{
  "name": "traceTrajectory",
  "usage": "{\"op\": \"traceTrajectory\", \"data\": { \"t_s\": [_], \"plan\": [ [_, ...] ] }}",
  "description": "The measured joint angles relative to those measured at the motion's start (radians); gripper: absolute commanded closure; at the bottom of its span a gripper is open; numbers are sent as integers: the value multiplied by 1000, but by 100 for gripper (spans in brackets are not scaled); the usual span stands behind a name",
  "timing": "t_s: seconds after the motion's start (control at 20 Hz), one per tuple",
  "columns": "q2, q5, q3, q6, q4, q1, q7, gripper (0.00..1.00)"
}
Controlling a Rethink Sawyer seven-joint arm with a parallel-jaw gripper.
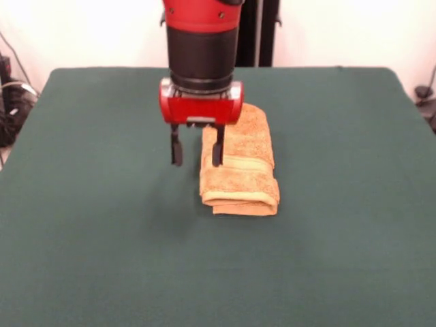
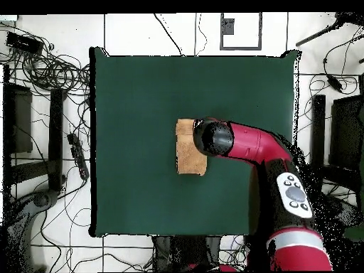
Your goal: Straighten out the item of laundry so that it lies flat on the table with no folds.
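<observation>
The orange-tan towel (image 1: 244, 170) lies folded into a thick narrow bundle near the middle of the dark green table (image 1: 102, 245), with its paler band and layered hems at the near end. My gripper (image 1: 197, 161) hangs open and empty over the towel's left edge. One finger is in front of the towel and the other is over bare cloth. In the overhead view the towel (image 2: 188, 155) shows beside the arm's wrist (image 2: 213, 137), which hides the gripper above the table (image 2: 135, 99).
The arm (image 2: 263, 153) reaches in over the table's right side in the overhead view. Cables and black equipment (image 2: 43, 71) lie on the floor along the table's left side, and more gear (image 2: 334, 135) stands to its right.
</observation>
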Motion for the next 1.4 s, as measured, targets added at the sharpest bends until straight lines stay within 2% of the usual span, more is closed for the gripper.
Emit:
{"op": "traceTrajectory", "data": {
  "t_s": [0.45,0.9,1.2,1.4],
  "plan": [
    [122,-9,100,135,-199,-44,0,0],
    [237,-66,172,279,-378,-35,0,0],
    [291,-94,143,397,-490,17,0,0],
    [324,-119,65,529,-574,89,0,0]
  ]
}}
